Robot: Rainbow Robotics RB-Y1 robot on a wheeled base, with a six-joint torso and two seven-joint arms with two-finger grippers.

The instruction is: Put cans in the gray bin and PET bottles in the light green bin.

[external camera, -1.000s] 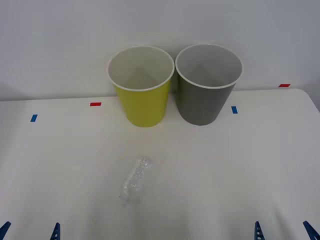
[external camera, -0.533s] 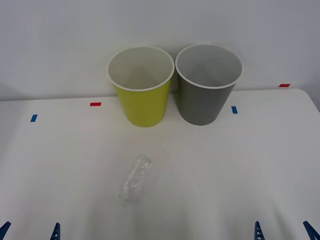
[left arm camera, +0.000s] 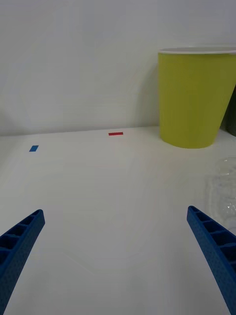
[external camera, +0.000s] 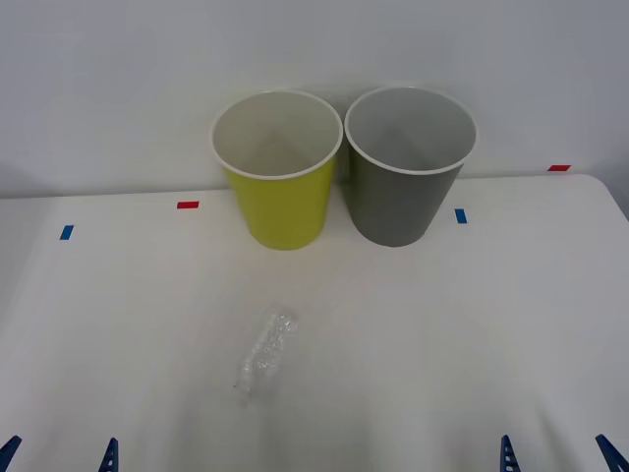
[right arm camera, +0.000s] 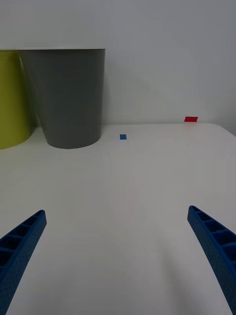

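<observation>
A small crushed clear PET bottle (external camera: 266, 356) lies on the white table (external camera: 472, 334), in front of the light green bin (external camera: 279, 177); its crinkled body also edges into the left wrist view (left arm camera: 223, 189). The gray bin (external camera: 407, 169) stands right beside the light green bin at the back. No can is in view. My left gripper (external camera: 59, 454) is open at the near left edge, left of the bottle and apart from it. My right gripper (external camera: 555, 454) is open at the near right edge. Each wrist view shows its gripper's blue ribbed fingers (left arm camera: 216, 251) (right arm camera: 216, 246) spread wide over bare table.
Small red tape marks (external camera: 188, 205) (external camera: 558, 168) and blue tape marks (external camera: 66, 232) (external camera: 460, 215) sit on the table near the back. A white wall rises right behind the bins. The table's right edge (external camera: 614, 202) curves near the red mark.
</observation>
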